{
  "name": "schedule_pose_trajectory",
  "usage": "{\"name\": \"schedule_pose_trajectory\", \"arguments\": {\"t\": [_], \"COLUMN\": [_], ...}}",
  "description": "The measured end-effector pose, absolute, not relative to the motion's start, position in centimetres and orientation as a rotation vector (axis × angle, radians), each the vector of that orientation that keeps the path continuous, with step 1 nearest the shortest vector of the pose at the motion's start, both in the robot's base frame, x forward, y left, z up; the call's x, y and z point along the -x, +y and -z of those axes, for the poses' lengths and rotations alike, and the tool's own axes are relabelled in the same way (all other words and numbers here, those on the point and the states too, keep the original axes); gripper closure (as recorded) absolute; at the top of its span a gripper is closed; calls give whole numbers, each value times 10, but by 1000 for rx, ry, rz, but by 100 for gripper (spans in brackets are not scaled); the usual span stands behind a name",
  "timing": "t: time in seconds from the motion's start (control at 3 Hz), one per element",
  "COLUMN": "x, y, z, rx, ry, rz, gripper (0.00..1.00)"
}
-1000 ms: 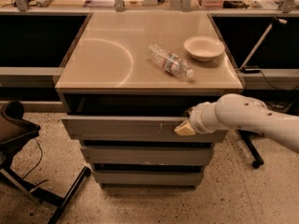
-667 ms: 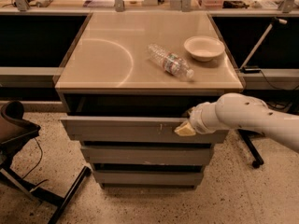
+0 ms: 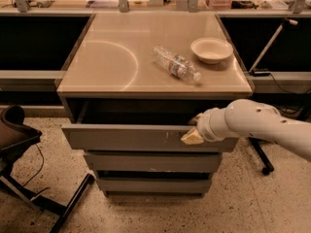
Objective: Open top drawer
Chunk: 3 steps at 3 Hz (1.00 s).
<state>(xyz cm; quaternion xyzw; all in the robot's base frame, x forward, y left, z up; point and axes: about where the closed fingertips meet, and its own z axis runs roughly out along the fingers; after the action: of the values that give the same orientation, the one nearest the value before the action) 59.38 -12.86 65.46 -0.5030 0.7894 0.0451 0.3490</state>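
Fingers (image 3: 191,138) straddle the upper lip of the top drawer (image 3: 121,137). We see one pale pad pressed on its outer face right of centre and the other tucked behind the lip. We judge the gripper (image 3: 194,129) to be pinched shut on the front, the only purchase a handle-less panel offers.

Left to right, we count one chair (image 3: 14,135) on the floor and three drawers: the top one stands partly out from under the cabinet top (image 3: 97,57), with two lower fronts (image 3: 150,161) set further back. On the cabinet top are one plastic bottle (image 3: 177,66) lying on its side and one bowl (image 3: 212,49), both clear of the pull. One arm (image 3: 262,125) reaches in from the right.
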Motion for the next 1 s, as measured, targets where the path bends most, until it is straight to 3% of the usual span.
{"name": "schedule_pose_trajectory", "arguments": {"t": [1.0], "x": [-580], "y": [-132], "z": [-655], "rx": [1297], "ry": [2043], "rz": [-124], "gripper": [100]}}
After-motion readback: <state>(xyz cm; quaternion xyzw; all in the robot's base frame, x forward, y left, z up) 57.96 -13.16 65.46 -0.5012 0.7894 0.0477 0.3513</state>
